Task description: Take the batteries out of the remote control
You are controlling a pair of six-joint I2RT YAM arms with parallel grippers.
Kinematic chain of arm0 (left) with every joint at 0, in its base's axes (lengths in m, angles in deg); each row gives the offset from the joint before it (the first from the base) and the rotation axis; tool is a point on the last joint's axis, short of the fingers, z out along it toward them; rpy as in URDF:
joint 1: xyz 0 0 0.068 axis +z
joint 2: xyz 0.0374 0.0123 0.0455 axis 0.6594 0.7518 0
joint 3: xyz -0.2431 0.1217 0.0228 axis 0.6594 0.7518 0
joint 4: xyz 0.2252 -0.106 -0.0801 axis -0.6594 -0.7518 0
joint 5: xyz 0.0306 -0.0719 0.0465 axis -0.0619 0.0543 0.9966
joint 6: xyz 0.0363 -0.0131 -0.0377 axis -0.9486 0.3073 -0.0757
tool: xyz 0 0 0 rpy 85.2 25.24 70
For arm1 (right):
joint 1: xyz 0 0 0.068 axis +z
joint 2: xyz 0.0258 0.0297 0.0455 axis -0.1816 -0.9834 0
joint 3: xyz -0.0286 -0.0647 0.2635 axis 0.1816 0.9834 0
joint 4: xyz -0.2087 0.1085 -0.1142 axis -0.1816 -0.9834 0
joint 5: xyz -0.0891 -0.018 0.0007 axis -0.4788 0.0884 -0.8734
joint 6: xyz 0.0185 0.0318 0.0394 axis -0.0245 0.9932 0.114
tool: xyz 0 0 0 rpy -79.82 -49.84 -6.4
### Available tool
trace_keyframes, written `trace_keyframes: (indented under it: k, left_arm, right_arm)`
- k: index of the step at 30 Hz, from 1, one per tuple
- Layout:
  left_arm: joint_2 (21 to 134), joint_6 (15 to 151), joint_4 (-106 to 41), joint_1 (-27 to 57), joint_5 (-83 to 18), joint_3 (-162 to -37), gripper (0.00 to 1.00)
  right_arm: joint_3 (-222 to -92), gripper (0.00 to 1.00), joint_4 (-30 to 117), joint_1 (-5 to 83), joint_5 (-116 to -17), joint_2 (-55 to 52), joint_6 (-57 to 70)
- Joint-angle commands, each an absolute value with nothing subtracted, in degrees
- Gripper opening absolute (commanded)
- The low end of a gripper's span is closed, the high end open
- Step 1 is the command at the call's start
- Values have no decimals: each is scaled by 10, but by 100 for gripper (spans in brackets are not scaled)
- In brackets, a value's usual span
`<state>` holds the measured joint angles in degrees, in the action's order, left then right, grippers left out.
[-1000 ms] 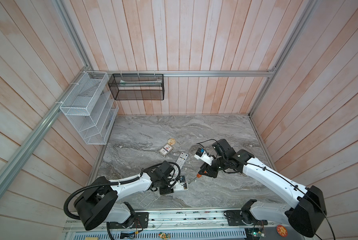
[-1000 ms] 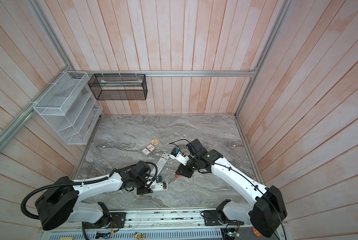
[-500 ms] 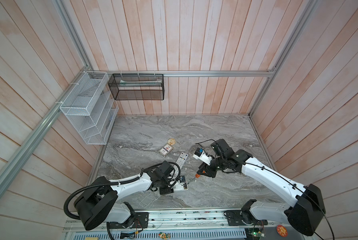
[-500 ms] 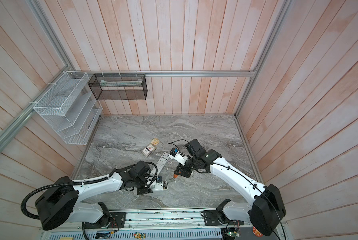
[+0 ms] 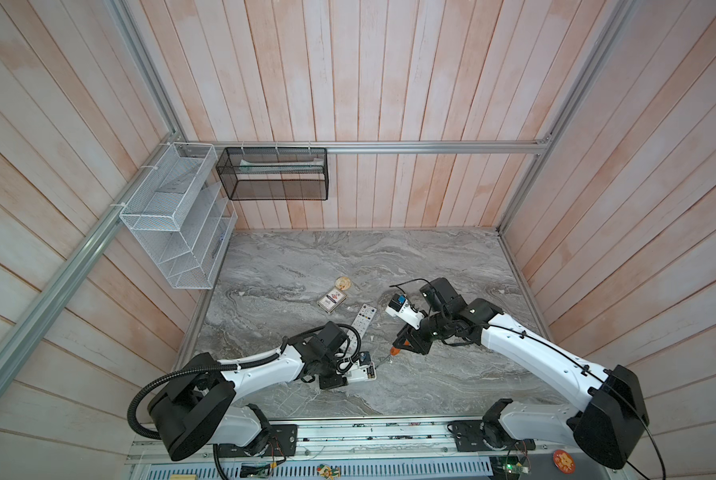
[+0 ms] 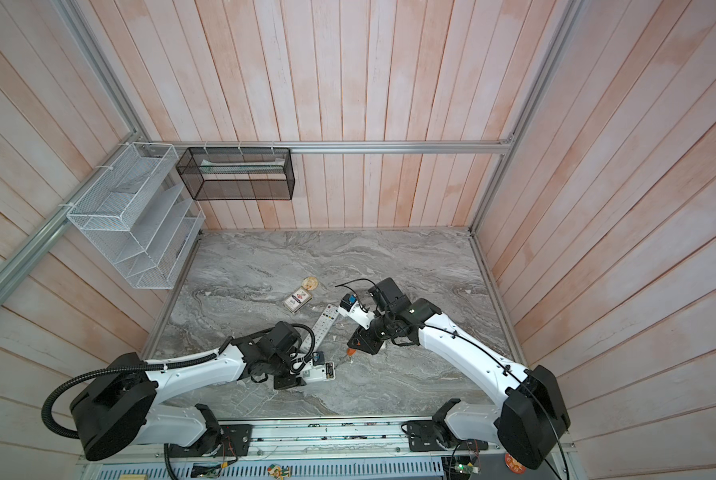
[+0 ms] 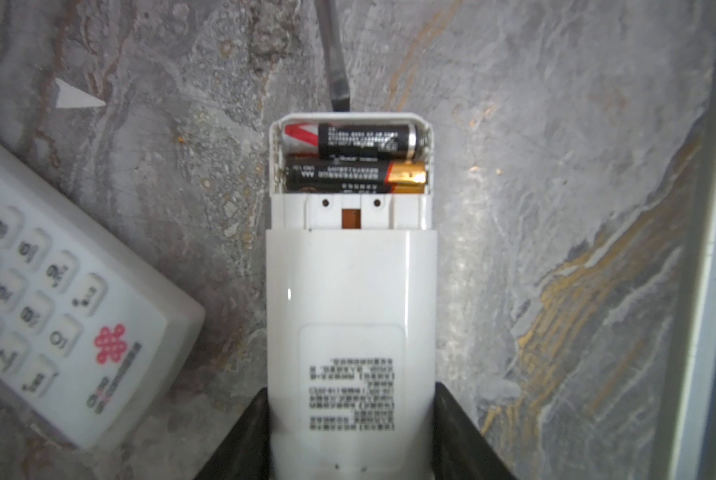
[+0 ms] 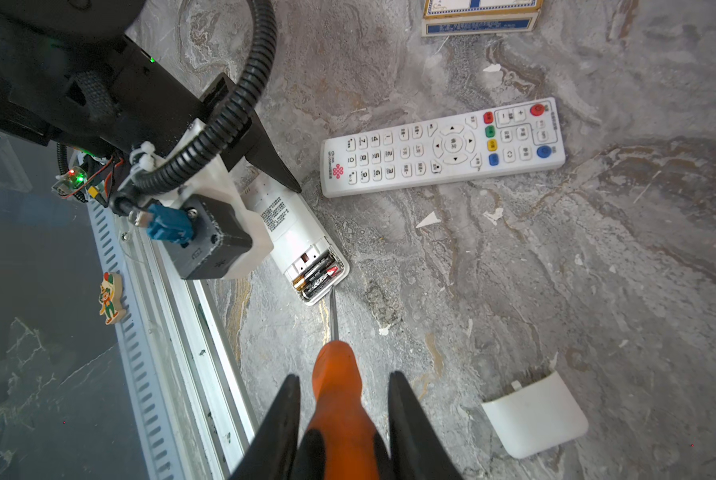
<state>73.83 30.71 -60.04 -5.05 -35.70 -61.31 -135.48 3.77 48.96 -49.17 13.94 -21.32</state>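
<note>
Nearest the rail, the left arm is stretched low across the marble table toward the middle. The left gripper is clamped on the sides of the white remote control, which is held back-up with its compartment uncovered. The batteries are seen side by side inside that compartment, at the remote's free end. The right arm is reached inward from the right, wrist bent down. The right gripper is closed on the orange handle of a screwdriver, whose tip is set against the remote's end wall. A detached cover lies apart. Farther off, a second remote is laid keys-up.
</note>
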Motion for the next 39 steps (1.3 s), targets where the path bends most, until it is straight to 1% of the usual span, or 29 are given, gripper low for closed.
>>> trace_keyframes:
  k: [1, 8, 16, 31, 39]
  left_arm:
    - [760, 306, -581, -59, -332, -595, 16]
    - [759, 306, -580, -59, -330, -595, 16]
    - [759, 307, -580, -60, -330, -596, 16]
    - [759, 307, -578, -59, -330, -595, 16]
    - [761, 307, -578, -59, -330, -596, 16]
  right_arm:
    - [-1376, 0, 5, 494, -507, 152, -193]
    - [-1387, 0, -7, 494, -516, 167, -175]
    - [-1387, 0, 18, 494, -501, 164, -157]
    - [-1348, 0, 69, 495, -488, 161, -132]
    - [-1335, 0, 74, 495, -492, 164, -130]
